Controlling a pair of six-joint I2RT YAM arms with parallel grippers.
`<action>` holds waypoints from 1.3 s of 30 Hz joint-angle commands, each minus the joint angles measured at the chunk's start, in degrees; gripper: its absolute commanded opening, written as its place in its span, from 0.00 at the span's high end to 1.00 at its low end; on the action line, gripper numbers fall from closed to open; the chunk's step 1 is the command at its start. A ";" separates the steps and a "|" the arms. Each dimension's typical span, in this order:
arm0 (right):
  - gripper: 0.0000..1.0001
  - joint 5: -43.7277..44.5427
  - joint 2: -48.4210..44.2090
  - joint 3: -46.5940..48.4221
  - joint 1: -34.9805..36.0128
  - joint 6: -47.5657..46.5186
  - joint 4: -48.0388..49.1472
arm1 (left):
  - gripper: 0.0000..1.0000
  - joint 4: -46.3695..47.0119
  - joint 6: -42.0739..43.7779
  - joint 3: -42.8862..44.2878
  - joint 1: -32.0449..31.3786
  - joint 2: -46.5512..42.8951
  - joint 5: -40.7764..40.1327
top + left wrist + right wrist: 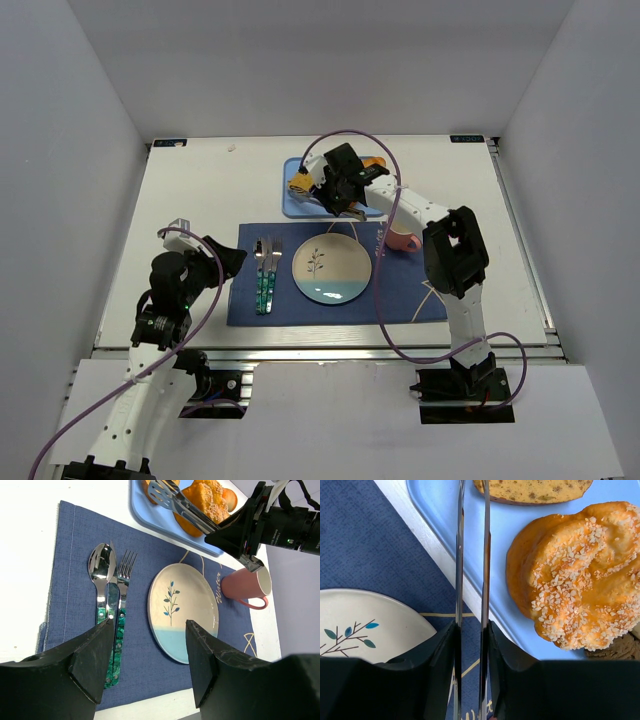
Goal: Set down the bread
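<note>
The bread [535, 490] is a flat golden-brown slice lying at the left end of the blue tray [445, 505]. My right gripper [471, 635] is shut on a pair of metal tongs [459, 555], both arms pressed between its fingers. The tongs [185, 507] reach over the tray, and their head sits beside the slice; contact cannot be told. My left gripper [150, 630] hangs open above the left edge of the blue placemat [75, 555], holding nothing. The white plate [331, 268] with a leaf sprig lies on the mat.
A sugared orange ring cake [575, 575] and a dark pastry [620, 650] share the tray. A spoon [101, 565] and fork [125, 570] lie left of the plate. A pink mug [247, 587] stands to its right.
</note>
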 commanded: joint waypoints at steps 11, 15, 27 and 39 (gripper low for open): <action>0.61 1.47 -3.35 0.51 -0.04 -0.26 3.42 | 0.31 -0.83 0.62 1.84 0.21 -0.75 -0.62; 0.61 1.91 -3.43 0.42 -0.04 -0.70 3.68 | 0.31 -0.92 0.62 1.67 0.30 -0.93 -0.70; 0.61 2.35 -5.19 -0.19 -0.04 -1.49 4.91 | 0.31 -0.57 0.62 1.58 0.30 -0.93 -0.44; 0.59 5.78 -4.75 -4.32 0.40 -2.99 5.18 | 0.31 -0.83 0.62 1.58 0.21 -1.28 -0.70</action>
